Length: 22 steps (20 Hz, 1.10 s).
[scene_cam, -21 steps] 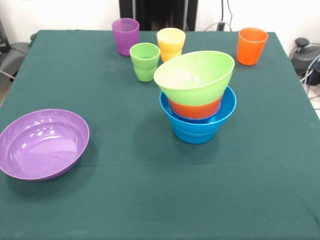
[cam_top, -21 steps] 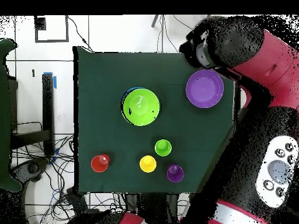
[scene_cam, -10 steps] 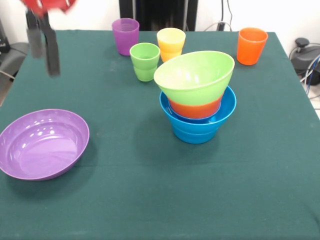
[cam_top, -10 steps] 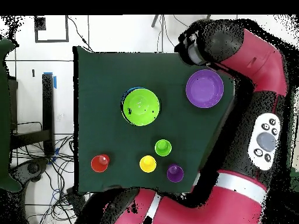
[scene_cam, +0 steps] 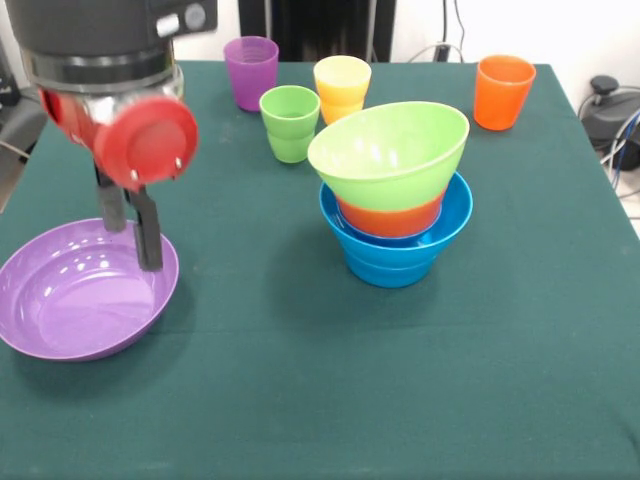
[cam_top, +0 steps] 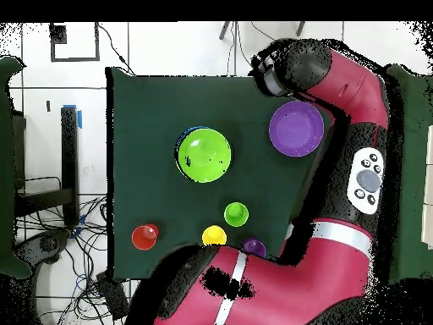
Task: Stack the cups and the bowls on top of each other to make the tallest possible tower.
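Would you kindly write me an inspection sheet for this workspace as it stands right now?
Surface: table under a dark green cloth, flat.
Job's things: tower of a lime green bowl, tilted, on an orange bowl inside a blue bowl. Large purple bowl alone near the table edge. Purple cup, green cup, yellow cup and orange cup stand upright, unstacked.
Clutter: nothing seen.
Gripper: gripper open, fingers high above the table by the purple bowl's near right side, holding nothing.
Cables: several on the floor beside the table.
Surroundings: white wall behind the table, tiled floor.
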{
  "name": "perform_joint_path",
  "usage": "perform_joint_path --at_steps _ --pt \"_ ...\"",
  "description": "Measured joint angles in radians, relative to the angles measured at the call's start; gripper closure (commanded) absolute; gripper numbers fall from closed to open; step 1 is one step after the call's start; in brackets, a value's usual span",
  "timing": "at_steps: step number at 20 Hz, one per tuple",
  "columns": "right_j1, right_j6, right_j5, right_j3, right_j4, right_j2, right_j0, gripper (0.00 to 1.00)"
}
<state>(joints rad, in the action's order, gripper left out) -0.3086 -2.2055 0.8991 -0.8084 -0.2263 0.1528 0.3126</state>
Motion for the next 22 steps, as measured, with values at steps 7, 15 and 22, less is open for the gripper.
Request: perform_joint_path --at_steps 7,15,22 --pt "0.051 0.000 0.000 0.048 0.025 -0.044 0.014 0.00" --pt "0.084 0.000 0.000 0.098 0.056 -0.076 0.027 0.00" --pt "0.085 0.017 0.000 0.112 0.076 -0.112 0.035 0.00"
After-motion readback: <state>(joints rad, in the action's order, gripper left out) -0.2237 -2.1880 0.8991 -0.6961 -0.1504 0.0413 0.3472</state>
